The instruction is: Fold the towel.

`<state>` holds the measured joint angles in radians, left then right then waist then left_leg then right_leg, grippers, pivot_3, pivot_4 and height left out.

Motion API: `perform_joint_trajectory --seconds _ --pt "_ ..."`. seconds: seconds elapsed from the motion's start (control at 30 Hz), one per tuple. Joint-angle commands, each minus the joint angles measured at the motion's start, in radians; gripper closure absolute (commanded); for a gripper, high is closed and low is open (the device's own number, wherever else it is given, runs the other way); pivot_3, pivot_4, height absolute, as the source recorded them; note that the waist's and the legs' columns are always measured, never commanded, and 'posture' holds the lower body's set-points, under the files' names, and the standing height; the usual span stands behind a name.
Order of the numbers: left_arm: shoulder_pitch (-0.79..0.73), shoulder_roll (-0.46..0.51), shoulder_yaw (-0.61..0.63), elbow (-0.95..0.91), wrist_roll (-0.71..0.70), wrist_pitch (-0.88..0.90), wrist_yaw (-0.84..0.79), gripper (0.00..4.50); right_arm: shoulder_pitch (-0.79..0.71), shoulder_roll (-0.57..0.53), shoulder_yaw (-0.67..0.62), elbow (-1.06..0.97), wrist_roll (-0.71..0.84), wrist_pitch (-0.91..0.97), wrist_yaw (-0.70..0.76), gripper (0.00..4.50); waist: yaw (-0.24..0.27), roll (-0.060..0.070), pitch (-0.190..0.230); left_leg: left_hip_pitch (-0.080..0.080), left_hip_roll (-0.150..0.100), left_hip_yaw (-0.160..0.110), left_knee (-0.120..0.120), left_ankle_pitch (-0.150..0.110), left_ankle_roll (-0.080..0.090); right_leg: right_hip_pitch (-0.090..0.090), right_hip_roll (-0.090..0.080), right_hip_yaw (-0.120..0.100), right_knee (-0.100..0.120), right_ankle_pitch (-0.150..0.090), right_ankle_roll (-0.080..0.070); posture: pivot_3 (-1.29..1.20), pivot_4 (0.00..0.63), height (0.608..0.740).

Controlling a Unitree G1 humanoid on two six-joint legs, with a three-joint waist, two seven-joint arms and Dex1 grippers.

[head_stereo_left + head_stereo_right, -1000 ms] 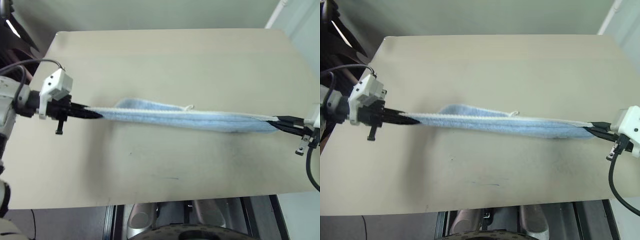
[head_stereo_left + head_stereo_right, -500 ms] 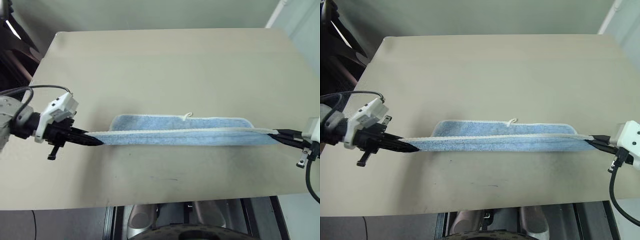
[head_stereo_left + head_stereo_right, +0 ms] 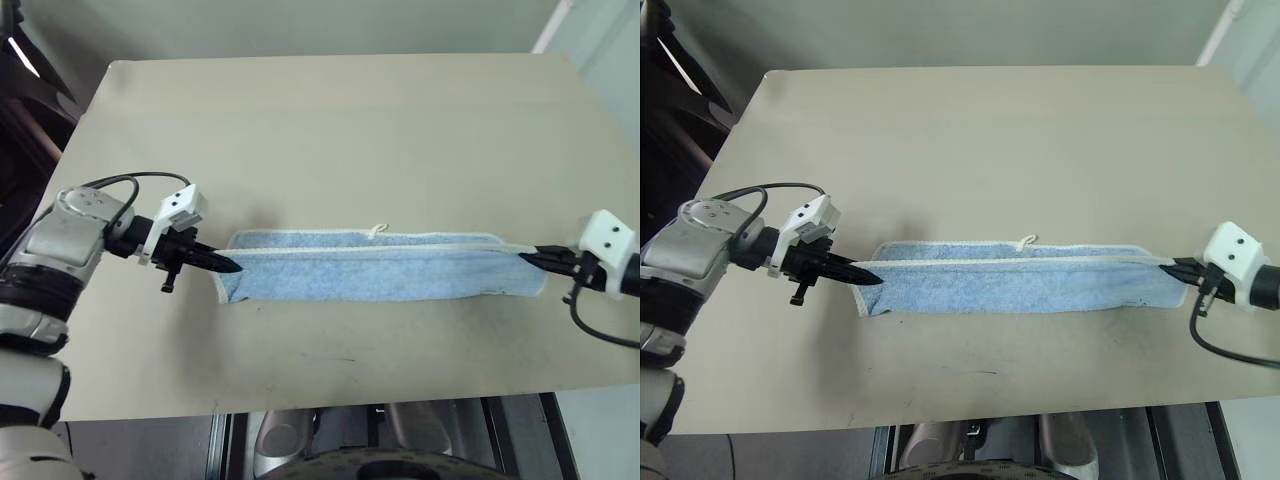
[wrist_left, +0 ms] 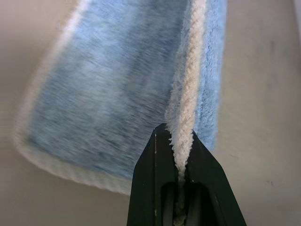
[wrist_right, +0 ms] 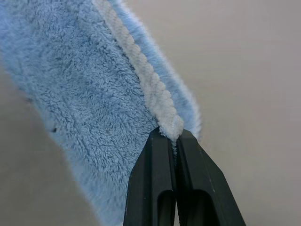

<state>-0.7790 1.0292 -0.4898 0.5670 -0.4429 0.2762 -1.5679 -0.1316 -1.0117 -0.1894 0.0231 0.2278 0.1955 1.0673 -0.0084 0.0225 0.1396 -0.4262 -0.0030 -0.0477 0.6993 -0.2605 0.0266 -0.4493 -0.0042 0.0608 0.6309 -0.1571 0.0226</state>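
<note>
The light-blue towel [image 3: 380,272] lies stretched left to right on the beige table [image 3: 330,130], partly folded lengthwise, with cream-white edging and a small white loop [image 3: 377,230] at its far edge. My left gripper [image 3: 232,266] is shut on the towel's left end, pinching the cream edging [image 4: 181,155]. At the right end my right gripper [image 3: 527,257] is shut on the edging [image 5: 169,127] too. Both grippers sit low, close to the table surface. The towel's held edge is still raised between them.
The table's near edge [image 3: 330,405] runs well below the towel. Dark equipment [image 3: 25,70] stands beyond the table's left side, and a black cable [image 3: 600,335] hangs from my right wrist past the table's right side.
Both grippers have come down and moved further onto the table with the towel's ends. The towel, hanging taut above the table before, now lies partly on it, its held edge still raised.
</note>
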Motion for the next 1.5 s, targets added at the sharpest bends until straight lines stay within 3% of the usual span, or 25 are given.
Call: perform_joint_trajectory --seconds 0.03,0.17,0.37,0.47,0.6,0.93,1.07,1.2,1.4,1.5 --pt "-0.049 0.001 -0.012 0.091 0.027 -0.039 -0.047 4.48 -0.078 0.011 0.029 0.087 -0.053 -0.022 -0.044 4.50 0.000 0.000 0.000 0.000 0.000 0.000 0.000 0.000 0.000 0.000 0.000 0.000 0.000 0.000 0.000 0.00 0.150 0.733" --pt "-0.088 -0.008 -0.044 0.153 0.042 -0.070 -0.047 4.48 -0.170 0.043 0.090 0.176 -0.091 -0.068 -0.059 4.50 0.000 0.000 0.000 0.000 0.000 0.000 0.000 0.000 0.001 0.000 0.000 -0.001 0.000 0.001 0.002 0.00 0.150 0.733" --pt "-0.109 -0.004 -0.087 0.163 0.029 -0.087 -0.047 4.48 -0.189 0.046 0.123 0.191 -0.095 -0.076 -0.043 4.50 0.005 0.000 0.000 -0.001 0.000 0.000 0.000 0.001 0.001 0.001 -0.001 -0.002 -0.002 0.001 0.003 0.00 0.150 0.733" --pt "-0.121 -0.031 -0.085 0.207 0.046 -0.115 -0.047 4.48 -0.192 0.027 0.143 0.180 -0.095 0.022 -0.032 4.50 0.006 0.000 0.000 -0.001 0.000 0.000 0.000 0.001 0.001 0.001 -0.001 -0.002 -0.002 0.001 0.002 0.00 0.150 0.733" --pt "-0.138 -0.077 -0.050 0.268 0.068 -0.152 -0.047 3.50 -0.167 -0.013 0.144 0.095 -0.033 0.183 0.047 3.48 0.007 0.000 0.000 -0.001 0.000 0.001 0.000 0.001 0.002 0.001 -0.002 -0.002 -0.002 0.001 0.002 0.00 0.150 0.733" --pt "-0.186 -0.141 0.030 0.366 0.148 -0.213 -0.047 0.02 -0.201 0.022 0.063 0.077 -0.004 0.223 -0.036 0.12 0.006 0.000 0.000 -0.002 0.000 0.001 0.000 0.002 0.002 0.001 -0.001 -0.001 -0.002 0.000 0.002 0.00 0.150 0.733" --pt "-0.198 -0.157 0.102 0.395 0.172 -0.266 -0.046 0.00 -0.205 0.046 -0.023 0.026 0.080 0.289 -0.046 0.05 0.006 0.000 0.000 -0.002 0.000 0.001 0.000 0.002 0.002 0.001 -0.001 -0.001 -0.002 0.000 0.002 0.00 0.150 0.733" --pt "-0.224 -0.145 0.190 0.337 0.095 -0.199 -0.047 0.00 -0.178 0.010 -0.172 -0.093 0.326 0.589 0.031 0.05 0.013 0.000 0.000 -0.004 0.000 0.002 0.000 0.003 0.003 0.000 -0.001 -0.002 -0.003 -0.001 0.003 0.00 0.150 0.733" --pt "-0.205 -0.187 0.373 0.193 -0.029 -0.041 -0.011 0.00 -0.134 0.065 -0.385 -0.141 0.510 0.839 -0.093 0.05 0.017 0.000 0.000 -0.006 -0.001 0.002 0.000 0.007 -0.003 0.000 -0.002 -0.001 -0.004 -0.002 0.005 0.00 0.150 0.733" --pt "-0.164 -0.212 0.438 0.103 -0.059 0.026 0.018 0.00 -0.117 0.079 -0.417 -0.156 0.545 0.889 -0.136 0.05 0.018 0.000 0.000 -0.006 -0.002 0.002 0.000 0.006 -0.001 0.000 -0.002 -0.001 -0.004 -0.002 0.006 0.00 0.150 0.733"
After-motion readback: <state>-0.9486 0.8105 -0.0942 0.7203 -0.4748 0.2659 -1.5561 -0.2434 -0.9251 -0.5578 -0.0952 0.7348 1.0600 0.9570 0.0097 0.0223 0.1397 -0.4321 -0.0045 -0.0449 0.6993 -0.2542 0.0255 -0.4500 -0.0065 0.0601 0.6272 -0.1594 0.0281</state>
